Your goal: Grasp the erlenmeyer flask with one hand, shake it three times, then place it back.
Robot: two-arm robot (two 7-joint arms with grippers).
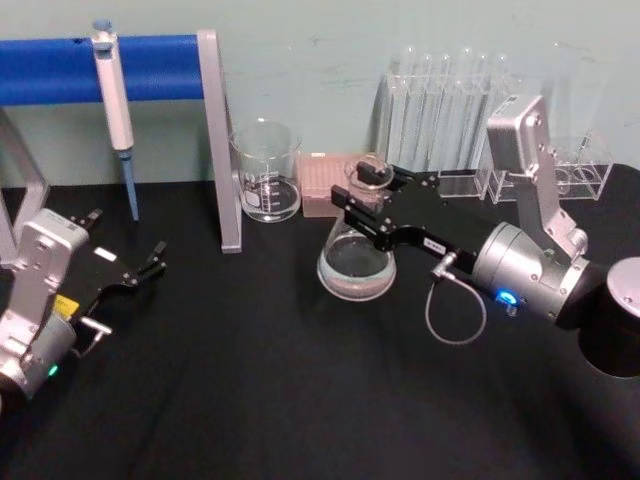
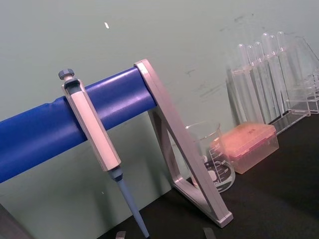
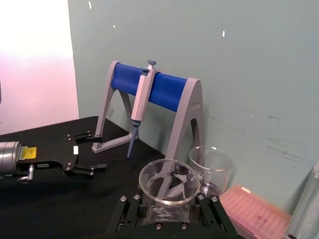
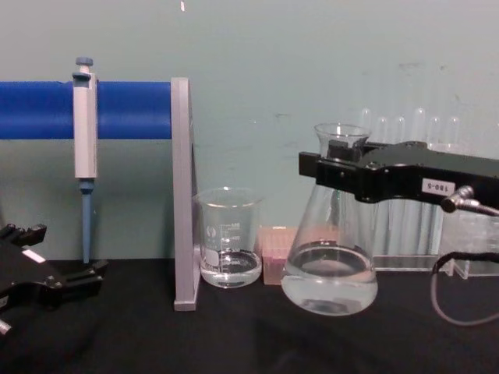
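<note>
The right tool (image 1: 366,193) clamps the neck of the erlenmeyer flask (image 1: 355,262) at mid-table (image 1: 250,380), right of the beaker (image 1: 268,175). Thin, slick glass, bottom-heavy with liquid; the neck below the flared rim looks the safest hold. The left tool (image 1: 125,240) idles spread open, near left.

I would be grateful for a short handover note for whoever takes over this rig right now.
Right gripper: shut on the neck of the clear glass conical erlenmeyer flask, which has some liquid in it, over the middle of the black table.
Left gripper: open, idle at the table's left.
Done: the grasp.
Unclear: how many shakes have been made.
Left: finish the shakes, set the flask down, release.
</note>
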